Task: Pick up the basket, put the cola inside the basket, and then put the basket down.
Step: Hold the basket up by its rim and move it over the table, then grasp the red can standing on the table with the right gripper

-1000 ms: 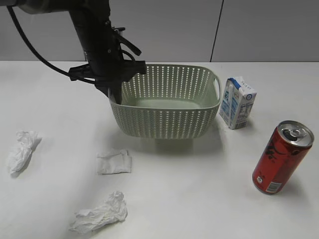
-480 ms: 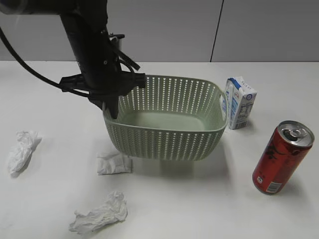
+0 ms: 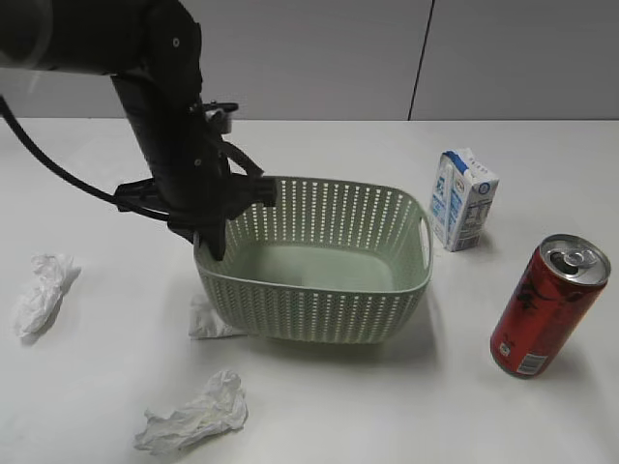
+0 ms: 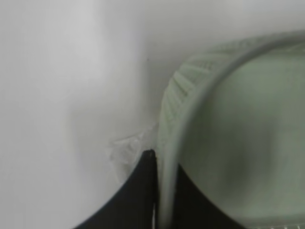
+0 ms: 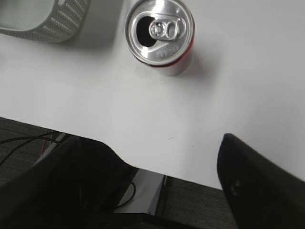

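The pale green perforated basket (image 3: 319, 261) is in the middle of the table, held by its left rim. My left gripper (image 3: 211, 235) is shut on that rim; the left wrist view shows both dark fingers (image 4: 164, 186) pinching the rim of the basket (image 4: 190, 100). The red cola can (image 3: 546, 304) stands upright at the right, apart from the basket. In the right wrist view the cola (image 5: 159, 36) is seen from above with its silver top, well ahead of my open, empty right gripper (image 5: 157, 162), which is over the table's front edge. A basket corner (image 5: 52, 19) shows top left.
A blue-and-white carton (image 3: 462, 198) stands behind the basket's right end. Crumpled white tissues lie at the far left (image 3: 41, 293), at the front left (image 3: 193, 414), and one partly under the basket's left end (image 3: 205, 322). The table's front edge shows in the right wrist view.
My left gripper has carried the basket forward and slightly left, toward the camera; it now partly covers the flat tissue. The cola and carton have not moved.
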Robot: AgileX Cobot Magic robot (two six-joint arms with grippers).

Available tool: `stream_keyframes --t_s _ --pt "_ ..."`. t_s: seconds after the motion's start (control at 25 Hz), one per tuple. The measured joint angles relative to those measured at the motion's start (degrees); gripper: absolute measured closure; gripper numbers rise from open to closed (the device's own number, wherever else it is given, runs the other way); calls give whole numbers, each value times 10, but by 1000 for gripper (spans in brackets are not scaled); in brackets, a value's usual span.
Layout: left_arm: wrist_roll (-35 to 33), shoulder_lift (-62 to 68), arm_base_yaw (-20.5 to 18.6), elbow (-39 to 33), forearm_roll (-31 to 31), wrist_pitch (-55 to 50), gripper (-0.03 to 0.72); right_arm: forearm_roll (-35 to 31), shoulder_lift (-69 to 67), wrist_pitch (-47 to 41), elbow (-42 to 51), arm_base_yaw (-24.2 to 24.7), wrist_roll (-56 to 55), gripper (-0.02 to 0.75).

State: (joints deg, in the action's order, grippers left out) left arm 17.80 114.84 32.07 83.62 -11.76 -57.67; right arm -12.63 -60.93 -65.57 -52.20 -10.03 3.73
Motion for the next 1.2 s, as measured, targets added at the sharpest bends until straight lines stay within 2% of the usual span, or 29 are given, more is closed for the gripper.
stream_keyframes --t_s 0.16,0.32,0.68,1.2 --pt "-9 0 0 0 -17 18 689 65 -79 24 -40 -60 -47 73" --pt "-11 0 0 0 -19 25 689 78 -148 66 -51 -91 -78 73" --pt "-12 0 0 0 -20 26 689 111 -214 122 -51 -93 -132 73" --pt "-12 0 0 0 -20 30 689 114 -257 120 -48 -93 -142 83"
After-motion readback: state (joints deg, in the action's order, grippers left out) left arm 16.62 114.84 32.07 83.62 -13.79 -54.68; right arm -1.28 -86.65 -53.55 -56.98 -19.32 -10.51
